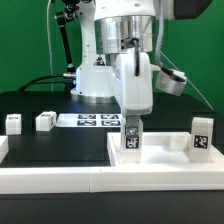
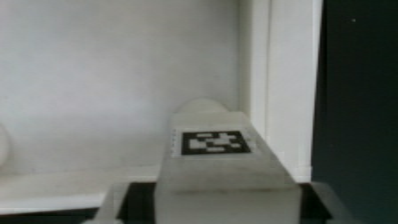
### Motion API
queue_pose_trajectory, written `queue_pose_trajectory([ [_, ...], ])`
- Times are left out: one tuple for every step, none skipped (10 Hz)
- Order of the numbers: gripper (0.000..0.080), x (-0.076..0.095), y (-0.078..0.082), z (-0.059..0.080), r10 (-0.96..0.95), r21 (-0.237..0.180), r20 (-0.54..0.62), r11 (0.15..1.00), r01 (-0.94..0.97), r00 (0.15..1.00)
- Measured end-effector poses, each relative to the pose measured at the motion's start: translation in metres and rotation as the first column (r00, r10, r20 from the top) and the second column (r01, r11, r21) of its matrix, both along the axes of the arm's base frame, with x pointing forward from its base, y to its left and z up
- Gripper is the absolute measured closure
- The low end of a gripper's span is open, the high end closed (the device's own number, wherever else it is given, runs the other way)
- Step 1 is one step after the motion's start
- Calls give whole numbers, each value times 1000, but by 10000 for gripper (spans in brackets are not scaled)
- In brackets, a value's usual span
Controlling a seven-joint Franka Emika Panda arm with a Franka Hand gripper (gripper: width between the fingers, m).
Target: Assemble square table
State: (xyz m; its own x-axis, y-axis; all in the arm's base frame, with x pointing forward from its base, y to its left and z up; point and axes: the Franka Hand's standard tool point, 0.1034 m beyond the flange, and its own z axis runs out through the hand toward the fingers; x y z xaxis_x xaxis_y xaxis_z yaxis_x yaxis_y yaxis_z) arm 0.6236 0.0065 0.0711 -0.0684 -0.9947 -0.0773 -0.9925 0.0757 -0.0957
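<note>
The white square table top [image 1: 170,152] lies flat at the front, toward the exterior view's right. My gripper [image 1: 131,124] hangs straight down over the top's corner on the exterior view's left, shut on a white leg [image 1: 131,138] whose tag faces the camera. The leg is upright and its lower end reaches the top's surface. In the wrist view the leg [image 2: 217,143] juts out from between my fingers [image 2: 125,205], with the top's inner face [image 2: 107,80] and raised rim [image 2: 278,80] behind it. A second leg [image 1: 202,133] stands on the top at the right.
Two loose legs [image 1: 14,122] [image 1: 45,120] sit on the black table at the exterior view's left. The marker board [image 1: 95,121] lies behind the top, in front of the robot base. A long white rail [image 1: 60,178] runs along the front edge.
</note>
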Motion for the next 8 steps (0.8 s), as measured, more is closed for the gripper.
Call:
queue_pose_trajectory([
  [509, 0, 0, 0, -52, 8, -3, 999, 52, 999],
  [509, 0, 0, 0, -74, 12, -4, 997, 74, 997],
  [482, 0, 0, 0, -58, 10, -2, 998, 58, 998],
  [482, 0, 0, 0, -37, 8, -1, 999, 37, 999],
  [301, 0, 1, 0, -35, 8, -1, 999, 35, 999],
  [301, -1, 4, -1, 24, 3, -4, 1000, -24, 1000],
  [183, -2, 5, -1, 160, -8, -6, 987, -160, 987],
  [160, -2, 5, 0, 237, -15, -1, 971, -237, 971],
])
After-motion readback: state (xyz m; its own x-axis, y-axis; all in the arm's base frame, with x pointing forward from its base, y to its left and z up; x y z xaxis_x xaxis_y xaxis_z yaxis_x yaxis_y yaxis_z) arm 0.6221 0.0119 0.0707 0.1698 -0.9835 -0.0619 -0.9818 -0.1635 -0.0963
